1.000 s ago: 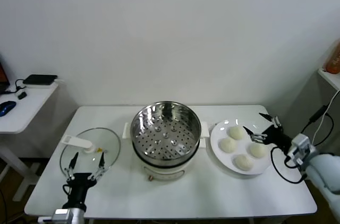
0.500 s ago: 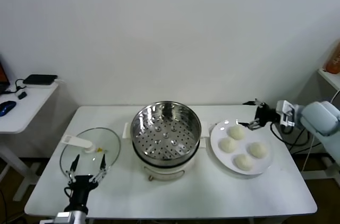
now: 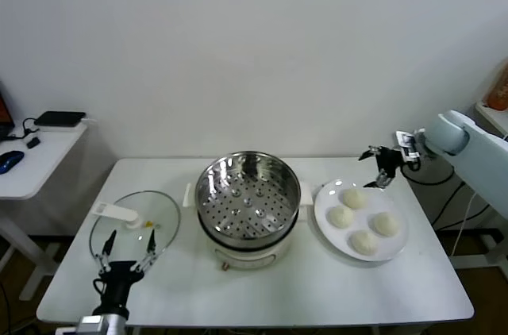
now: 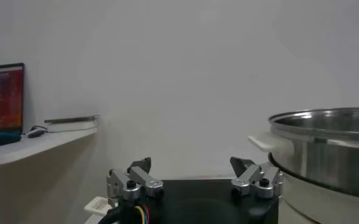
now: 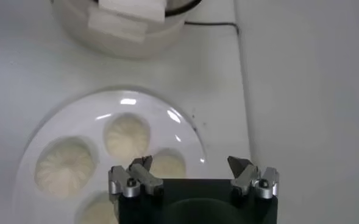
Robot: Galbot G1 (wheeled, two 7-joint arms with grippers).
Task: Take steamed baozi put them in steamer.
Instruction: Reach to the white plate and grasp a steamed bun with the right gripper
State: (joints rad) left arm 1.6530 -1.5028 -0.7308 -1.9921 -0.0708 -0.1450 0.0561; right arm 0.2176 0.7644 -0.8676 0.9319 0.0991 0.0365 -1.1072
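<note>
Several cream-white baozi lie on a white plate point(image 3: 324, 206) at the right of the table; one is at the plate's far side point(image 3: 353, 198) and one at its right point(image 3: 385, 224). The shiny perforated steamer point(image 3: 248, 192) stands empty on its white pot base at the middle. My right gripper point(image 3: 377, 167) is open and empty, raised over the plate's far edge. In the right wrist view it point(image 5: 190, 165) hangs above the baozi point(image 5: 127, 135) and the plate point(image 5: 185, 131). My left gripper point(image 3: 127, 246) is open and empty at the table's front left.
A flat glass lid point(image 3: 135, 220) with a white handle lies left of the steamer, just behind my left gripper. The steamer's wall point(image 4: 325, 146) shows in the left wrist view beside my left gripper point(image 4: 191, 165). A side desk point(image 3: 36, 152) stands at the far left.
My right gripper has come down from beside the plate's right edge and swung back, now over the plate's far edge. The left arm and the baozi have not moved.
</note>
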